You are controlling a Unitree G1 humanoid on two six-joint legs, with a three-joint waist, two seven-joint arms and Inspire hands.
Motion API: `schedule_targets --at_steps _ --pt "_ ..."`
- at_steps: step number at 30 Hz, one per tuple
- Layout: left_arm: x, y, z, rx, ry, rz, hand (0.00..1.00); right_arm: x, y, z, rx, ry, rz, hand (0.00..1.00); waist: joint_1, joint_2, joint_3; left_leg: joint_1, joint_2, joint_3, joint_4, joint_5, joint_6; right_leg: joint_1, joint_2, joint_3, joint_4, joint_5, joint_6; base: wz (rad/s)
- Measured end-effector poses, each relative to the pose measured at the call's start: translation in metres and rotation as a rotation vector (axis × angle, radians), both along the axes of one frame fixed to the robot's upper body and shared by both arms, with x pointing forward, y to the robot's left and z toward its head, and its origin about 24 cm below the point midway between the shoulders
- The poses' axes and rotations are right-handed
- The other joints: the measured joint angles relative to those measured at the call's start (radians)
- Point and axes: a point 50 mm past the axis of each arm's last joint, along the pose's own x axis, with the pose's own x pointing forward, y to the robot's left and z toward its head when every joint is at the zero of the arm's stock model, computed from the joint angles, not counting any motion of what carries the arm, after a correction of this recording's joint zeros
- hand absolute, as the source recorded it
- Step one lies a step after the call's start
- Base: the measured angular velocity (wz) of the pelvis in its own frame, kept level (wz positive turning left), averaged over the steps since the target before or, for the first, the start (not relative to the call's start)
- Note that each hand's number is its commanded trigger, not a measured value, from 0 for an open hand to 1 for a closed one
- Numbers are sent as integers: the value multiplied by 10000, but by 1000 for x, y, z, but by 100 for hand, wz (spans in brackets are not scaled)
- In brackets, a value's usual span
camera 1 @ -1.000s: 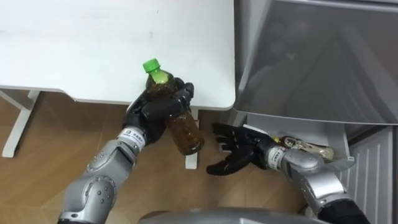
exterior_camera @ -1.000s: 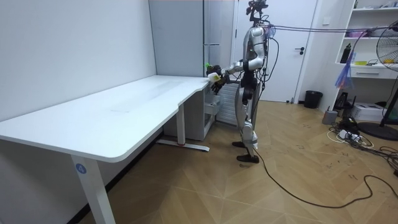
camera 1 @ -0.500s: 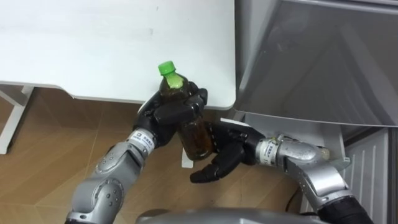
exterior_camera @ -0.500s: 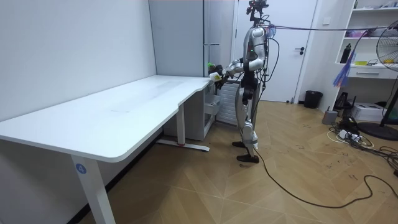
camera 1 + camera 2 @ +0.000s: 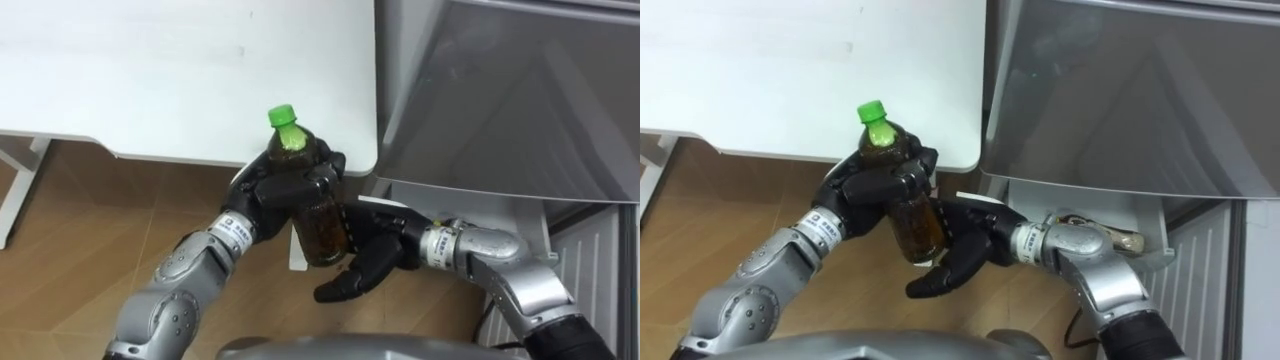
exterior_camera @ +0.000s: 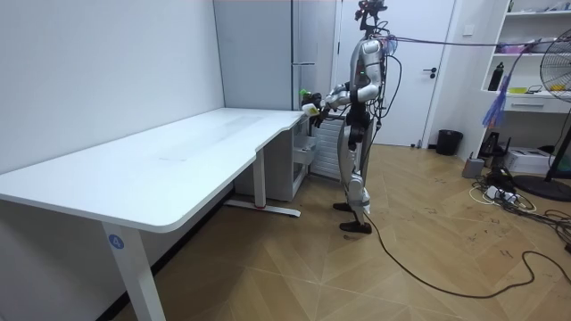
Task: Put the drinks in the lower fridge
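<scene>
Gripping green-capped clear plastic bottle of brown drink (image 5: 320, 232), our left robot hand (image 5: 285, 185) clamped round it | right robot hand (image 5: 375, 255), fingers spread, has moved in beside its base.

Desk corner (image 5: 335, 120) & fridge (image 5: 500, 100) block top/R side; floor (image 5: 90, 220) open on L.
</scene>
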Motion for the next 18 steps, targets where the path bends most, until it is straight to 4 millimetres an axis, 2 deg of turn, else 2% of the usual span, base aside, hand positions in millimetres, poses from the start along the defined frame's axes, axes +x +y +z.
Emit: schedule_targets --at_steps 12,18 --pt "1 1 2 -18 -387 -40 100 0 2 1 438 142 -399 0 0 0 1 -43 -3 95 -39 0 0 -123 9 87 68 0 0 -1" --pt "-2 -2 0 658 -611 -590 100 -7 3 -4 443 451 -496 0 -32 168 99 -74 -10 103 -8 -1 1 -144 6 87 74 0 0 0"
